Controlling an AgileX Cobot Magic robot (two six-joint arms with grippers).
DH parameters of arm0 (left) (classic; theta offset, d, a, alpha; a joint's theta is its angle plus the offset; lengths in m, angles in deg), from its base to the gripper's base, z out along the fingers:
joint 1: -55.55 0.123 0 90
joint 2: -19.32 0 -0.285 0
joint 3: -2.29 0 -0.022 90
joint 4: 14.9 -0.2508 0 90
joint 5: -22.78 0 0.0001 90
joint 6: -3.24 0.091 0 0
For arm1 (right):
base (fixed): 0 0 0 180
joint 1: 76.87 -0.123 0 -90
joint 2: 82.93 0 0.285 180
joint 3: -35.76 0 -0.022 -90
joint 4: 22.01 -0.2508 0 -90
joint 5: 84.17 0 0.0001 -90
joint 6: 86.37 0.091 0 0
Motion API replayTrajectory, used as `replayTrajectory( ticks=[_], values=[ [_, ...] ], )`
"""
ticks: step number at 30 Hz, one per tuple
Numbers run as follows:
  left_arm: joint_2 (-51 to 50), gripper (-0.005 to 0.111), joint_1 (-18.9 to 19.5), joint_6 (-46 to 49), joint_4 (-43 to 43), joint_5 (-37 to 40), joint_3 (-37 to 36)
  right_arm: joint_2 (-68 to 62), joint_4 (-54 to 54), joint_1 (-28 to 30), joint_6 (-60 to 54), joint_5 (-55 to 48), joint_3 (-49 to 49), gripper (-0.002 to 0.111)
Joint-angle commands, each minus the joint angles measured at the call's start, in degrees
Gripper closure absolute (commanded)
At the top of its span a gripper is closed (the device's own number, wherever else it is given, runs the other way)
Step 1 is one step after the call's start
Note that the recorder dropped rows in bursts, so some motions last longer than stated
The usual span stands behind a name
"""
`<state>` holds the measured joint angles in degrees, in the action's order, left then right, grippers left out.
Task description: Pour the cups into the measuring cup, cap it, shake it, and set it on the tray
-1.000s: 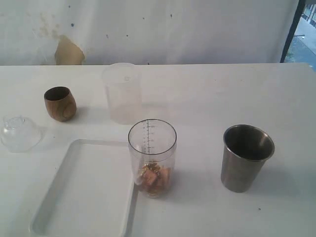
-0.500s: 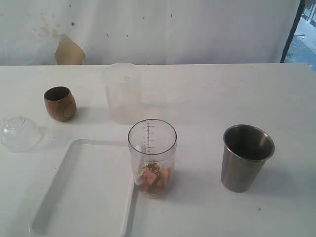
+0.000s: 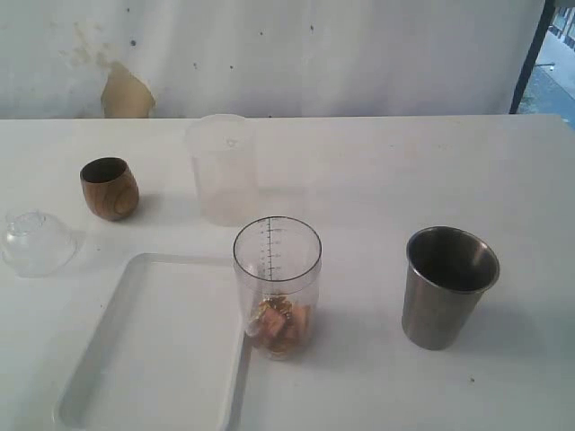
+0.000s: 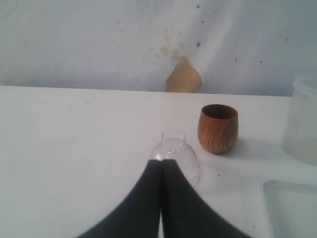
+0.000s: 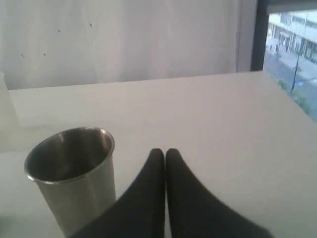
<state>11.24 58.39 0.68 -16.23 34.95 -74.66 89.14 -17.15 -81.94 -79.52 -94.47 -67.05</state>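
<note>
The clear measuring cup (image 3: 277, 285) with its black scale stands mid-table, small brown and golden pieces at its bottom. To its left lies the white tray (image 3: 117, 359). The brown wooden cup (image 3: 109, 189) (image 4: 218, 128) stands at the far left. The steel tumbler (image 3: 447, 285) (image 5: 74, 173) stands at the right. Neither gripper shows in the exterior view. My left gripper (image 4: 161, 163) is shut and empty, just short of the clear domed lid (image 4: 174, 153). My right gripper (image 5: 164, 152) is shut and empty, beside the tumbler.
A frosted plastic cup (image 3: 220, 168) (image 4: 303, 119) stands behind the measuring cup. The domed lid (image 3: 36, 241) lies at the left table edge near the wooden cup. A white wall with a tan patch (image 3: 124, 92) backs the table.
</note>
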Motion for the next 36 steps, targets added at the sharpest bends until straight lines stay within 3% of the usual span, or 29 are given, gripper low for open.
replayTrajectory(
  ticks=[1, 6, 15, 25, 28, 33, 36],
  values=[
    [0.3, 0.107, -0.1, 0.0, -0.2, -0.6, -0.3, 0.1, 1.1, 0.0, -6.3, 3.5, 0.0, 0.108],
    [0.3, 0.107, -0.1, 0.0, -0.2, -0.6, -0.3, 0.1, 1.2, 0.0, -13.1, -1.8, 0.0, 0.108],
    [0.3, 0.107, -0.1, 0.0, -0.2, -0.6, -0.3, 0.1, 0.7, 0.0, -12.2, 5.7, 0.0, 0.108],
    [0.3, 0.107, -0.1, 0.0, -0.2, -0.6, -0.3, 0.1, -0.4, 0.0, 3.9, 20.7, 0.0, 0.107],
    [0.3, 0.107, -0.1, 0.0, -0.2, -0.6, -0.3, 0.1, -0.4, 0.0, 3.9, 20.5, 0.0, 0.092],
    [0.3, 0.107, -0.1, 0.0, -0.2, -0.6, -0.3, -4.3, -0.4, 0.0, 3.9, 21.2, 0.0, 0.031],
    [0.3, 0.107, -0.1, 0.0, -0.2, -0.6, -0.3, -9.4, 0.9, 0.0, 3.9, 20.8, 0.0, 0.017]
  ],
)
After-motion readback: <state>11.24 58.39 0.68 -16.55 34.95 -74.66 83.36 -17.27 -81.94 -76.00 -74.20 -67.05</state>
